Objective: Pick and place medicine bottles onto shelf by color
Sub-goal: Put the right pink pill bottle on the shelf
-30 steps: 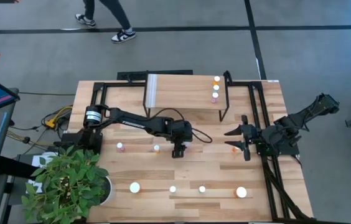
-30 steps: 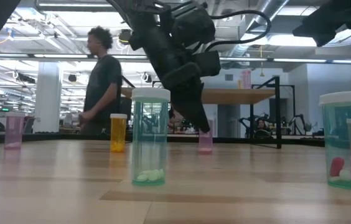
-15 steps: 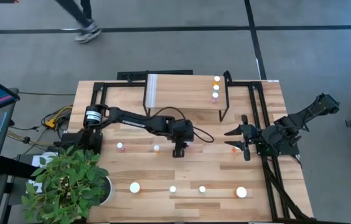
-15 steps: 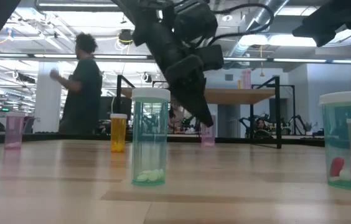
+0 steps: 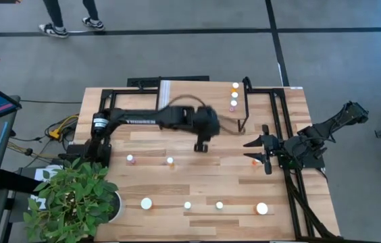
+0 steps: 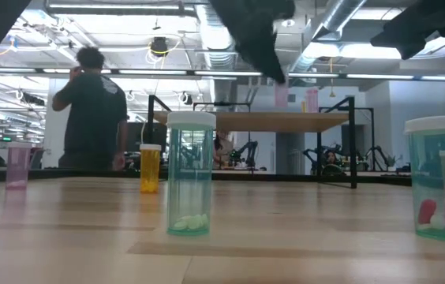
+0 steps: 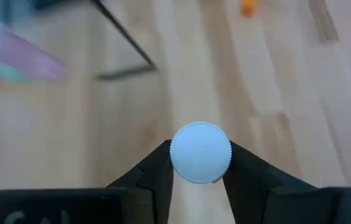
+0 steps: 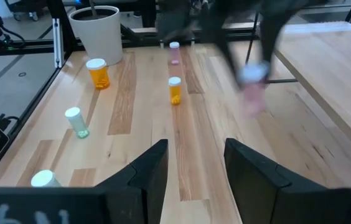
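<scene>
Left hand (image 7: 199, 163) grips pink bottle (image 7: 200, 152) upright; shelf (image 5: 197, 98) at 12 o'clock, near. Right hand (image 8: 194, 163) waits, wide.

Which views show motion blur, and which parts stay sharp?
High view: left arm smeared. Low view: pink bottle blurred, green bottle crisp. Left wrist view: white cap sharp, table streaked. Right wrist view: orange bottle sharp.
</scene>
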Motion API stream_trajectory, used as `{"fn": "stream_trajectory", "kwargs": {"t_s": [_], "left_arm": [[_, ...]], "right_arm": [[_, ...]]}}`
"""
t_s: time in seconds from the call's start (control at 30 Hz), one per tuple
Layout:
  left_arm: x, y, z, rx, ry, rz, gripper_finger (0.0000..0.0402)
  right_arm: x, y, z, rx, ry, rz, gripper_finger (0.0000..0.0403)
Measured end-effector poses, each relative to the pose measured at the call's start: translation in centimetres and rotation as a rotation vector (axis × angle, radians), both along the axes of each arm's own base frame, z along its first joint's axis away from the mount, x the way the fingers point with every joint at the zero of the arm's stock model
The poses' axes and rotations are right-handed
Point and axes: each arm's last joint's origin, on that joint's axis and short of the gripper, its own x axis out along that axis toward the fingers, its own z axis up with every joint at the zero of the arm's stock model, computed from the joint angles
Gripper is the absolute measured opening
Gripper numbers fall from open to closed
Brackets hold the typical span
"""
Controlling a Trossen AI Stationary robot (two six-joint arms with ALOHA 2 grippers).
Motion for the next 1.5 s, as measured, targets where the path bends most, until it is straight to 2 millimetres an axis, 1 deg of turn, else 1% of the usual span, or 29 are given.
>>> {"fn": "stream_trajectory", "kwargs": {"t_s": [0.07, 0.13, 0.23, 0.3, 0.43, 0.63, 0.7, 0.87, 0.93, 1.07, 1.3, 1.4, 1.5], "left_arm": [[-0.1, 1.5, 2.0, 0.035, -0.049, -0.001, 0.0110], [-0.2, 3.3, 3.6, 0.068, -0.097, 0.014, 0.0110], [-0.6, 6.0, 5.0, 0.105, -0.141, 0.052, 0.0110], [-1.0, 7.7, 5.4, 0.117, -0.153, 0.078, 0.0110], [-1.7, 10.7, 5.4, 0.087, -0.170, 0.100, 0.0110], [-2.9, 14.0, 5.4, 0.056, -0.191, 0.136, 0.0130], [-3.1, 14.7, 5.5, 0.039, -0.205, 0.133, 0.0139], [-2.9, 15.9, 4.8, -0.004, -0.232, 0.149, 0.0156], [-2.7, 16.1, 4.8, -0.009, -0.255, 0.145, 0.0159], [-2.7, 16.3, 4.2, -0.021, -0.228, 0.153, 0.0160], [-2.8, 16.2, 4.7, -0.021, -0.251, 0.159, 0.0160], [-2.9, 16.4, 4.7, -0.066, -0.263, 0.212, 0.0160], [-3.0, 16.7, 4.6, -0.161, -0.291, 0.340, 0.0167]], "right_arm": [[0.0, 0.0, 0.0, 0.000, 0.000, 0.000, 0.0177], [0.0, 0.0, 0.0, 0.001, 0.000, 0.000, 0.0177], [0.0, 0.0, 0.0, 0.002, 0.000, -0.001, 0.0177], [0.0, 0.0, 0.0, 0.002, 0.000, -0.001, 0.0177], [0.0, 0.0, 0.0, -0.003, -0.003, 0.002, 0.0177], [0.0, 0.0, 0.0, 0.003, -0.004, -0.001, 0.0177], [0.0, 0.0, 0.1, 0.002, -0.010, -0.011, 0.0177], [0.1, -0.1, 0.2, -0.005, -0.031, -0.050, 0.0177], [0.1, -0.1, 0.3, -0.010, -0.033, -0.049, 0.0177], [0.1, -0.1, 0.2, -0.011, -0.032, -0.049, 0.0177], [0.0, -0.2, 0.0, -0.028, -0.005, -0.047, 0.0177], [0.0, -0.2, 0.0, -0.027, -0.006, -0.047, 0.0177], [0.0, -0.2, 0.0, -0.027, -0.006, -0.047, 0.0177]]}}
